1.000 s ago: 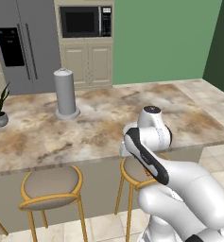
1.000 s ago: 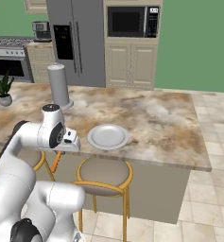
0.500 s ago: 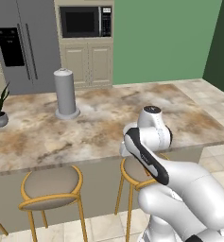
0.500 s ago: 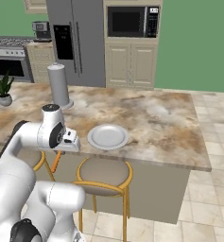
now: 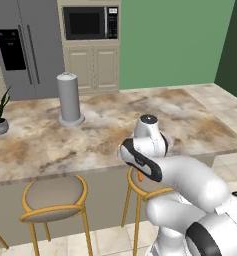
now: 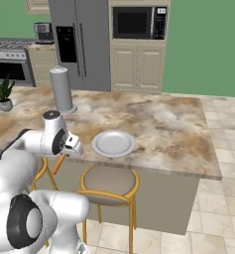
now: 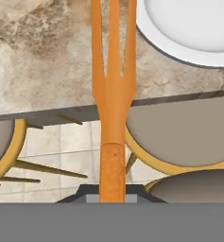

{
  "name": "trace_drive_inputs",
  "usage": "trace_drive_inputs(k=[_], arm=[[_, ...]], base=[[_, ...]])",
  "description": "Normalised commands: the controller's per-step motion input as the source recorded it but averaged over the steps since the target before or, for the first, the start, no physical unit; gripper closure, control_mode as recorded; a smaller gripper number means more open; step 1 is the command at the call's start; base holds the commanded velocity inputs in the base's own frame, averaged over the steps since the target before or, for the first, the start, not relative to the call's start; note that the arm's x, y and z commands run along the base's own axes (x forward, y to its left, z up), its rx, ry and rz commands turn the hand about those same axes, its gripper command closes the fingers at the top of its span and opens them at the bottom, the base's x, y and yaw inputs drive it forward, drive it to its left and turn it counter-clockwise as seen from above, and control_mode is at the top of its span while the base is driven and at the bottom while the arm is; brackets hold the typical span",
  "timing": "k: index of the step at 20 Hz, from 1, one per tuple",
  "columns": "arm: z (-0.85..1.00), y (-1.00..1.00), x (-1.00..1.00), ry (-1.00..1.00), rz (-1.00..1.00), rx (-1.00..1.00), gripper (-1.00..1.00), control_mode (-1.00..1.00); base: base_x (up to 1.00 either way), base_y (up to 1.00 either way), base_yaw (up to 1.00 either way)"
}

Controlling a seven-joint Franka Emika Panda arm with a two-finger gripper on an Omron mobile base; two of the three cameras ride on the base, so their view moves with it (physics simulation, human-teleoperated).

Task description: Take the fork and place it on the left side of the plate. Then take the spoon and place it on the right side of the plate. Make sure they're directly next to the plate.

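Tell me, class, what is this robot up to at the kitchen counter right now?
The gripper is shut on the orange fork, holding it by the handle with the tines pointing out over the edge of the marble counter. The plate sits on the counter near that edge, above a stool, and the fork is not yet set down; in the right base view it hangs to the plate's left.

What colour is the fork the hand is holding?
Orange all over; the fork shows best in the hand view.
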Motion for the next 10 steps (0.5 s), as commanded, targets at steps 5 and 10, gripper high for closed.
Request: trace_drive_inputs(k=[5, 10], arm=[[0.00, 0.20, 0.85, 0.06, -0.03, -0.01, 1.00, -1.00], [0.00, 0.01, 0.62, 0.08, 0.00, -0.04, 1.00, -1.00]], base=[[0.00, 0.00, 0.00], [0.00, 0.00, 0.00]])
